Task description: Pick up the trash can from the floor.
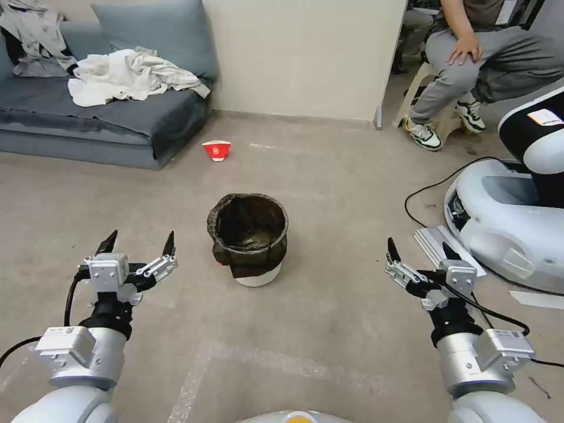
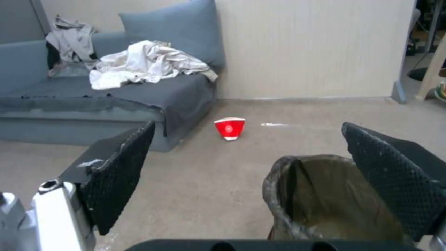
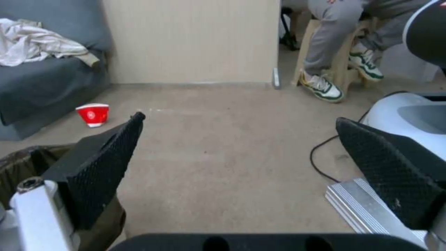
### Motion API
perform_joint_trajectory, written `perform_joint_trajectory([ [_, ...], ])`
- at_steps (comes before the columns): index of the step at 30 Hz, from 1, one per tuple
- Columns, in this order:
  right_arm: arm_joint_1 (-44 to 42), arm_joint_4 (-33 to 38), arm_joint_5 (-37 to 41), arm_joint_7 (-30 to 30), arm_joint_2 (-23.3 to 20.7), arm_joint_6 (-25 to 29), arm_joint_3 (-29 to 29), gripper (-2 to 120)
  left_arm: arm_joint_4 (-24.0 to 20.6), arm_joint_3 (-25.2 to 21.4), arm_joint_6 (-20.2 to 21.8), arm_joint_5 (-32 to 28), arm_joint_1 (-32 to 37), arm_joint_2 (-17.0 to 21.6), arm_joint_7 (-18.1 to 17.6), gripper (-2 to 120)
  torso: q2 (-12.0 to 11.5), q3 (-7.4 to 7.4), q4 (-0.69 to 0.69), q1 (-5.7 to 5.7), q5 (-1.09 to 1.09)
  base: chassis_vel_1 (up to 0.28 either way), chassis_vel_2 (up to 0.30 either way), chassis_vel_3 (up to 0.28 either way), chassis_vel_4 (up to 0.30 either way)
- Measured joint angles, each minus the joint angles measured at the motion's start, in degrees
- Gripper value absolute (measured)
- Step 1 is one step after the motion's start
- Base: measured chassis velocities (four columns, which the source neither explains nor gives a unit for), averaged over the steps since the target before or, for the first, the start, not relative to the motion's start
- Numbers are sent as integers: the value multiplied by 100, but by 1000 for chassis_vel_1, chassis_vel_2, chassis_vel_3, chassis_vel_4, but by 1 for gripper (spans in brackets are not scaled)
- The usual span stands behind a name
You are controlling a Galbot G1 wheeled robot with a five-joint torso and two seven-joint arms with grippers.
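Head view shows the trash can (image 1: 249,239) standing upright on the floor (image 1: 329,329), between the two arms and a little ahead of them. The left tool (image 1: 141,242) and the right tool (image 1: 416,249) hover at each side of it, well apart from it, and both have their fingers spread wide with nothing between them. I judge that the task is at its very start: the reach toward the can is not yet made, and no contact exists. The next move probably calls for one tool to come over the rim, where the dark bag is folded, and to close on the wall of the can without crushing it. Left wrist view gives the inside of the can (image 2: 325,198), which looks nearly empty, and a small red cup (image 2: 229,128) farther off near a grey sofa (image 2: 93,101) with clothes on it. Right wrist view shows only an edge of the can (image 3: 28,167), but also a black cable (image 3: 320,160) on the floor beside another white machine (image 3: 413,115).
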Motion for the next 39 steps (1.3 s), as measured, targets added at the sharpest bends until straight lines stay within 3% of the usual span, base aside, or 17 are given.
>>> perform_joint_trajectory([
  [23,19,-4,-17,-11,9,78,-41,100,50,93,32,57,-100,51,-33,100,-1,1,2,1,0,-122,118,123,-118],
  [31,6,-30,-15,-11,-31,172,-49,100,432,291,669,-548,-633,627,-107,100,-1,0,0,1,0,-10,13,17,-10],
  [36,4,-79,-7,-12,-52,190,-45,100,618,379,884,-702,-835,759,-187,100,-1,0,0,1,0,0,0,0,0],
  [39,57,-191,203,-22,-117,182,-19,100,954,609,1125,-817,-1173,910,-340,100,-1,0,1,1,0,0,0,0,0],
])
